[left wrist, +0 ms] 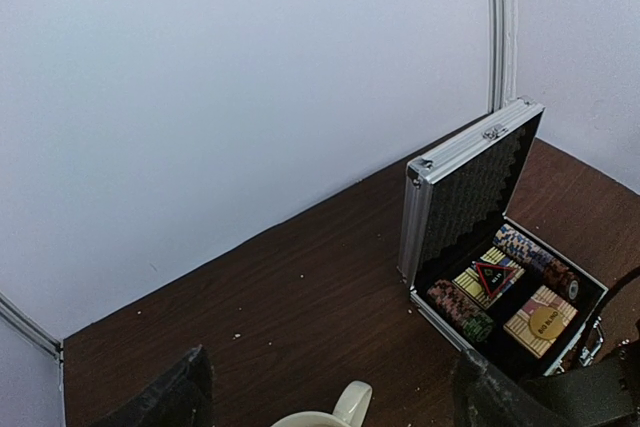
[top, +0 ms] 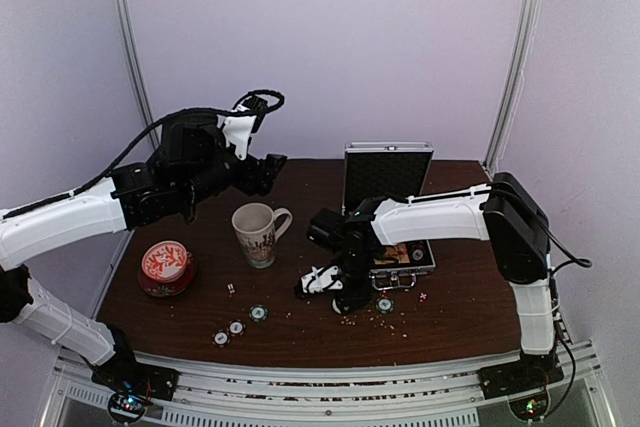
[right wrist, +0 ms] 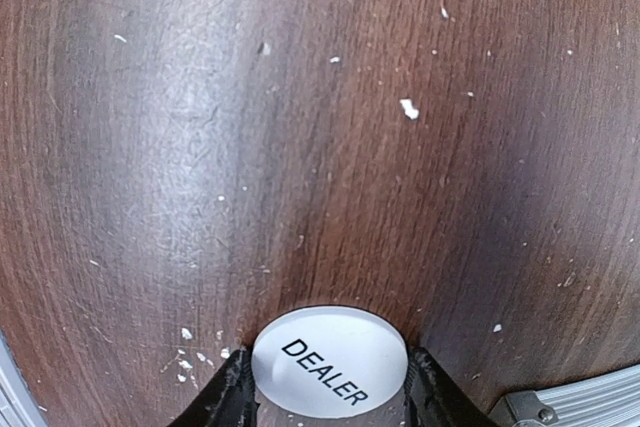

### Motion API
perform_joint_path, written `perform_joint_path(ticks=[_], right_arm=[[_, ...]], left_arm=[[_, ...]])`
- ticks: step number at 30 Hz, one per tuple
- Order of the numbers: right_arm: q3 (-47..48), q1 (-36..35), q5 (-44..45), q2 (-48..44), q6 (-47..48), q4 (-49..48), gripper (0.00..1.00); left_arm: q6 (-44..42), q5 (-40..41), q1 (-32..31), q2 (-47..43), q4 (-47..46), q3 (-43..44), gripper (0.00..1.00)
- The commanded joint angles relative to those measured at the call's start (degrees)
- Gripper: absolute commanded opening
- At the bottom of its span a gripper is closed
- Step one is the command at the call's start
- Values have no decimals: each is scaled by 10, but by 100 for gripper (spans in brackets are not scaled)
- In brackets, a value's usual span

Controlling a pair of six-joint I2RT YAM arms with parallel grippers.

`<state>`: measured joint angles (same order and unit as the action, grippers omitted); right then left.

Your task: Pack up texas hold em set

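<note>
Down on the table (top: 460,322), right pincer (right wrist: 328,392): clamped on the white dealer button (right wrist: 330,362), a finger at each edge, just beside the briefcase (top: 388,179).
Left pincer (left wrist: 332,379): spread wide, nothing in it, up above the mug (top: 258,234).
Briefcase: lid upright, chips and cards inside.
Loose chips (top: 258,314): near the front edge.
Around me: mug and red tin (top: 165,267) off to my left, crumbs scattered.

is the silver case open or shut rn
Open. The briefcase has its lid standing upright at the back, baring the black lining, and rows of poker chips show in the base.
</note>
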<state>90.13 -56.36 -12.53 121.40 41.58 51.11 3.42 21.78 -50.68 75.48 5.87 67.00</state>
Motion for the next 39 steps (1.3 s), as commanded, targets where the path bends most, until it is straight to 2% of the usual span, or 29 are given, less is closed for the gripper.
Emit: perform_joint_path(ticks=[1,9,15,21,27,33,39], right_arm=[[-15,3,17,-5,-7,23,43],[-4,9,29,-80,-15,55,43],[7,73,35,-102,-5,66,43],[56,165,68,-72,4,47,43],[135,228,88,-18,-5,26,43],[179,252,84,20,-12,18,44],[184,256,75,38,-12,18,45]], left_arm=[[-7,-7,0,6,-17,19,83],[-8,0,-1,11,-15,21,84],[-8,2,-1,18,-7,26,83],[-7,-2,-1,23,-6,27,83],[-8,-1,0,24,-6,26,83],[-6,-6,-1,26,-5,27,83],[-7,-4,-1,27,-5,27,83]])
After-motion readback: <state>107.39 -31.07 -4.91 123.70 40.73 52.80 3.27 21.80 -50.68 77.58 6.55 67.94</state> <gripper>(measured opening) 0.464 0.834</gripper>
